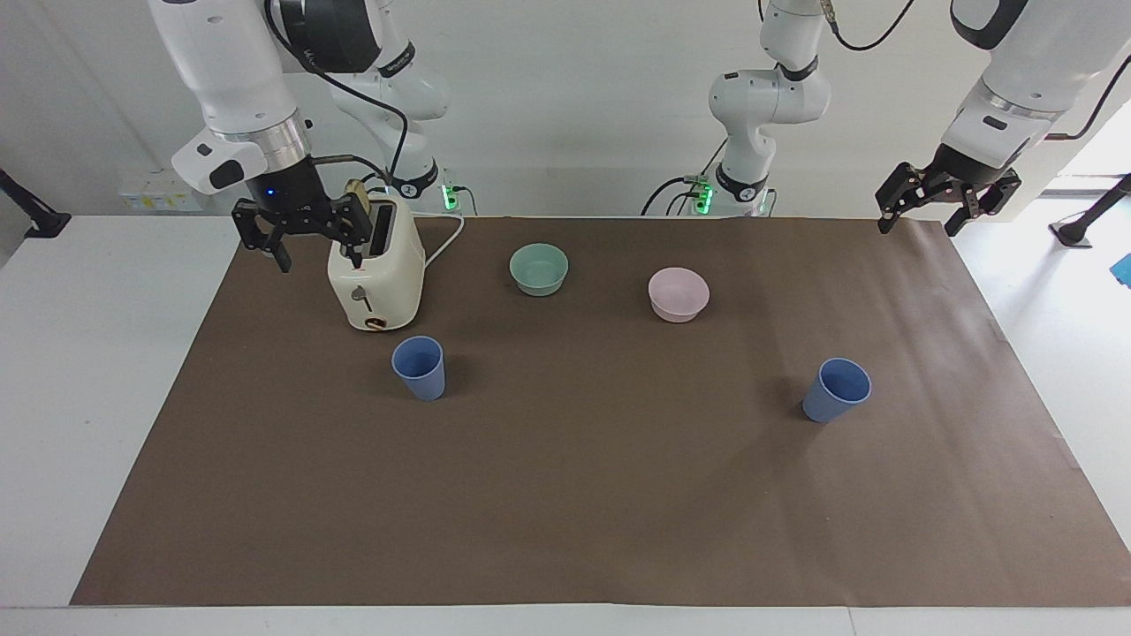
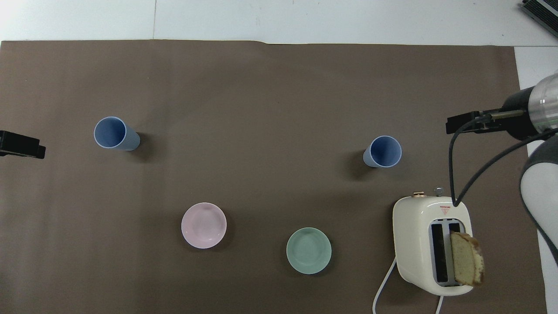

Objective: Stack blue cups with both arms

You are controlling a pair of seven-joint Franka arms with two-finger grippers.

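Two blue cups stand upright and apart on the brown mat. One cup (image 1: 419,367) (image 2: 383,151) is close to the toaster, farther from the robots than it. The other cup (image 1: 836,389) (image 2: 114,134) is toward the left arm's end. My right gripper (image 1: 318,252) is open and empty, raised over the mat's edge beside the toaster. My left gripper (image 1: 919,228) is open and empty, raised over the mat's corner at the left arm's end, well away from its cup.
A cream toaster (image 1: 375,274) (image 2: 431,244) holds a bread slice (image 2: 466,258). A green bowl (image 1: 539,268) (image 2: 308,250) and a pink bowl (image 1: 678,294) (image 2: 203,225) sit nearer to the robots than the cups. The brown mat (image 1: 574,495) covers the table.
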